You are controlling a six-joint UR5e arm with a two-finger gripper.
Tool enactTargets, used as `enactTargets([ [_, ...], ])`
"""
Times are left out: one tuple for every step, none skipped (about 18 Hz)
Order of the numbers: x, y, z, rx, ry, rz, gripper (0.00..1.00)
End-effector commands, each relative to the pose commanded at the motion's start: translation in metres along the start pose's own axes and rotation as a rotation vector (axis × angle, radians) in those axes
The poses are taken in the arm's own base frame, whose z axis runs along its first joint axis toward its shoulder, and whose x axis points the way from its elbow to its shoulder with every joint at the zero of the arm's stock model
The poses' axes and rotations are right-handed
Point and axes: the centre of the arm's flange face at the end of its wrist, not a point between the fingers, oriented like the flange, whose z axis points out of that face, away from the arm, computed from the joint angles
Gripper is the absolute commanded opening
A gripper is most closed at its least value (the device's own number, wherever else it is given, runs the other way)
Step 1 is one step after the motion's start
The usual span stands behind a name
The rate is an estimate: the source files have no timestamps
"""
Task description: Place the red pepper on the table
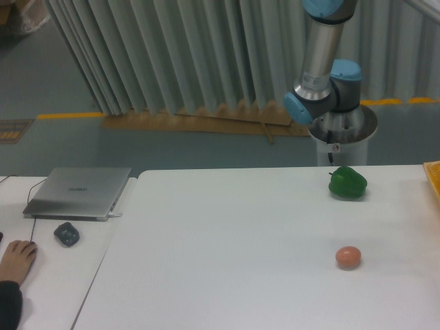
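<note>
**Camera view: arm base in sight, red pepper and gripper out of frame**

Camera view gives you only the lower part of the arm (322,69): its grey column and blue joints rise off the top edge at about 1 o'clock, above the round pedestal (342,137) behind the table (227,247). You cannot see the gripper at all, so whether it is released, clenched or grasping something cannot be told from here. The red pepper does not show anywhere in the frame either, so you cannot place it relative to the gripper, nor say which way its stem points or how its long axis lies.

What you can see on the white tabletop: a green pepper (347,183) at roughly 2 o'clock from the table's middle, near the far edge, and an orange-pink ball (348,257) at about 4 o'clock, well apart from the green pepper and nearer to you. An orange-yellow object (434,180) is cut off by the right edge at 3 o'clock; too little shows to name it.

On the adjoining desk at 9 o'clock, a closed laptop (79,192) lies flat, with a dark lump (67,234) just in front of it. A person's hand (16,260) rests at the lower left corner, partly cut off by the frame.
</note>
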Motion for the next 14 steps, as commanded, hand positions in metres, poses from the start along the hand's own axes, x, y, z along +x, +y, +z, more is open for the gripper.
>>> enactTargets([
  [0.001,0.001,-0.001,-0.01,0.001,0.007,1.0],
  [0.0,-0.003,0.004,-0.021,0.015,0.032,1.0],
  [-0.001,-0.001,0.007,-0.034,0.024,0.04,1.0],
  [-0.002,0.0,0.006,-0.036,0.022,0.04,1.0],
  [-0.006,0.0,0.018,-0.036,0.03,0.039,1.0],
  [-0.01,0.0,0.022,-0.042,0.021,0.041,1.0],
  [-0.014,0.0,0.022,-0.044,0.017,0.046,1.0],
  [-0.015,0.002,0.02,-0.046,0.013,0.044,1.0],
  [-0.017,0.004,0.021,-0.047,0.008,0.039,1.0],
  [-0.02,0.005,0.024,-0.047,0.008,0.04,1.0],
  [-0.02,0.006,0.021,-0.049,0.004,0.04,1.0],
  [-0.019,0.011,0.015,-0.051,-0.006,0.033,1.0],
  [-0.018,0.013,0.015,-0.05,-0.007,0.03,1.0],
  [-0.018,0.016,0.015,-0.05,-0.008,0.026,1.0],
])
